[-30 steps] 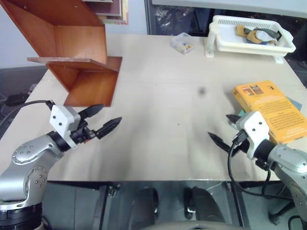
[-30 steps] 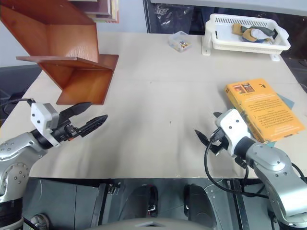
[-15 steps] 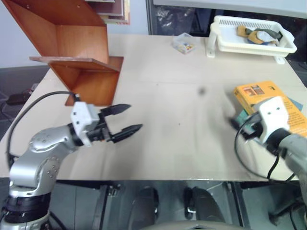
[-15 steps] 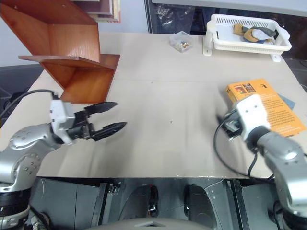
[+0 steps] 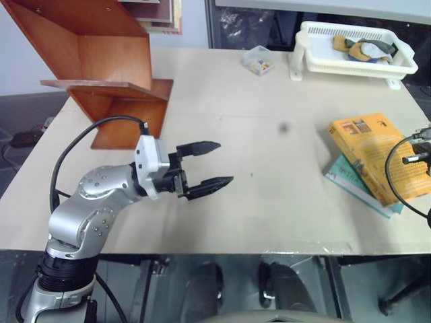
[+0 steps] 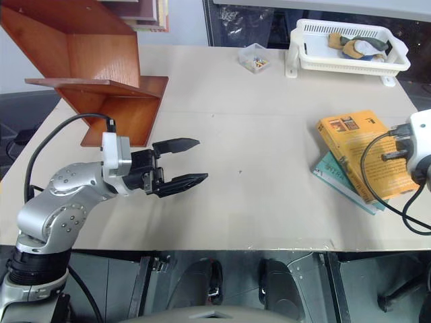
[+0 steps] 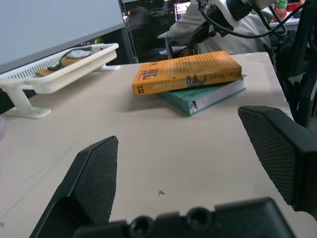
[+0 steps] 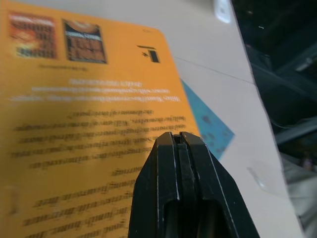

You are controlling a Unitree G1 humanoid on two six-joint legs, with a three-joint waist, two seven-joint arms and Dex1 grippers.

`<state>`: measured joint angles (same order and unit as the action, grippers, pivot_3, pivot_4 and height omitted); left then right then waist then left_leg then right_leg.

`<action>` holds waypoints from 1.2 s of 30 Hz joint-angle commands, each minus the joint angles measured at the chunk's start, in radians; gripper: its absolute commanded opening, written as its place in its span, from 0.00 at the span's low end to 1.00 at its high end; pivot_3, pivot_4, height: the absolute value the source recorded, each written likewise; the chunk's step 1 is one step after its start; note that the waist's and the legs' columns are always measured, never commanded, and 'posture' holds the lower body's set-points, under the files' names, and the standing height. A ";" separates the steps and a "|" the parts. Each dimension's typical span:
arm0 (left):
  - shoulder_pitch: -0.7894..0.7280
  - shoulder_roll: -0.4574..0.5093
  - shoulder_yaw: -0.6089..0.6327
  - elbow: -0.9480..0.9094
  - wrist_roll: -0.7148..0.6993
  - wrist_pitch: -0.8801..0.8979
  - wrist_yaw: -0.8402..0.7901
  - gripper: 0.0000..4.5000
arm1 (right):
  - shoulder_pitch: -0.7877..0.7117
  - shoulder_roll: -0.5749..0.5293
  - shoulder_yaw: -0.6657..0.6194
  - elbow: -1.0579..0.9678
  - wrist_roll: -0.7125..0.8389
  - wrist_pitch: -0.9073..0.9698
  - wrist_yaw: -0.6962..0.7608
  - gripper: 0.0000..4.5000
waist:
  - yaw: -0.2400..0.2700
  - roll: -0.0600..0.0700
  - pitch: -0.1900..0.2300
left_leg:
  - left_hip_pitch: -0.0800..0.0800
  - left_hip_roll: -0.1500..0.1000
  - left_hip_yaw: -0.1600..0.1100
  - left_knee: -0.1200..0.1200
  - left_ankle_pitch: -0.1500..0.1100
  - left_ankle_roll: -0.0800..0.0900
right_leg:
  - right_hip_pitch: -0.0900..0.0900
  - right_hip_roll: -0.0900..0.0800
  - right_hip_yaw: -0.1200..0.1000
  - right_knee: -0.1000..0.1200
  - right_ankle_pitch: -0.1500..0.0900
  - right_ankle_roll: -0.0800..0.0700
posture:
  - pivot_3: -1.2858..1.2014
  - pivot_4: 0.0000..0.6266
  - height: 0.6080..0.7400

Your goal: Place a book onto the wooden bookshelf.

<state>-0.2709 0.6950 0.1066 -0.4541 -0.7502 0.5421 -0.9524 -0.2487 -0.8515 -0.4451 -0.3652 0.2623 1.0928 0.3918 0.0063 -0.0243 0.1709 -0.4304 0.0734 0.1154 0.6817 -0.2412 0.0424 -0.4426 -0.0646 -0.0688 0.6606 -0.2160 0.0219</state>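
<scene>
The book (image 5: 376,153), thick and orange-yellow, lies flat near the table's right edge on a thinner teal book (image 5: 351,180). My right gripper (image 8: 177,136) is shut with nothing in it and hovers just over the orange cover toward its right side. Its white wrist (image 6: 419,142) shows at the right border. My left gripper (image 5: 223,162) is open and empty over the middle-left of the table, pointing right toward the book (image 7: 188,72). The wooden bookshelf (image 5: 111,70) stands at the far left corner.
A white basket (image 5: 387,66) holding a few items stands at the back right. A small clear box (image 5: 258,62) sits beside it. The table's near edge (image 5: 222,247) runs below my arms. Some books (image 5: 158,15) rest at the shelf's top.
My right gripper has shut and swung right and up, from the book's left side to over its cover. My left gripper, still open, has moved right toward the table's middle.
</scene>
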 commanded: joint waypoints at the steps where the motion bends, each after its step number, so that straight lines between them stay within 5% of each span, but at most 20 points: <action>1: -0.006 -0.001 0.004 -0.040 -0.023 0.005 0.003 1.00 | 0.028 -0.021 -0.057 -0.082 0.031 0.019 0.038 0.01 | 0.001 0.000 0.000 | 0.000 0.000 0.000 0.000 0.000 0.000 | 0.000 0.000 0.000 0.000 0.000 0.000 | 0.52 0.24 1.00; 17: -0.030 -0.013 -0.022 -0.027 -0.015 0.010 -0.015 1.00 | 0.016 -0.006 -0.112 0.146 -0.115 -0.083 -0.127 0.01 | 0.000 0.000 0.000 | 0.000 0.000 0.001 0.001 0.000 0.000 | 0.000 0.000 0.001 0.000 0.000 0.000 | 0.52 0.24 1.00; 22: -0.011 -0.005 -0.007 -0.038 -0.021 0.015 -0.011 1.00 | -0.092 -0.014 -0.078 0.329 -0.081 -0.171 -0.074 0.01 | -0.010 0.000 0.000 | 0.001 0.000 0.001 0.001 0.000 0.000 | 0.000 0.000 0.001 0.001 0.000 0.000 | 0.52 0.24 1.00; 36: 0.052 0.004 0.027 -0.105 -0.053 0.042 0.044 1.00 | -0.108 -0.036 0.038 0.405 -0.060 -0.223 0.067 0.01 | -0.015 0.000 0.000 | 0.001 0.000 0.001 0.001 0.000 0.000 | 0.000 0.000 0.001 0.001 0.000 0.000 | 0.52 0.24 1.00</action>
<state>-0.2238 0.6883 0.1095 -0.5113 -0.7840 0.5866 -0.9116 -0.3478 -0.8577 -0.3997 0.0618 0.1949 0.8899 0.4426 -0.0083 -0.0238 0.1707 -0.4294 0.0734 0.1166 0.6825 -0.2411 0.0425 -0.4424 -0.0644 -0.0674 0.6613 -0.2158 0.0221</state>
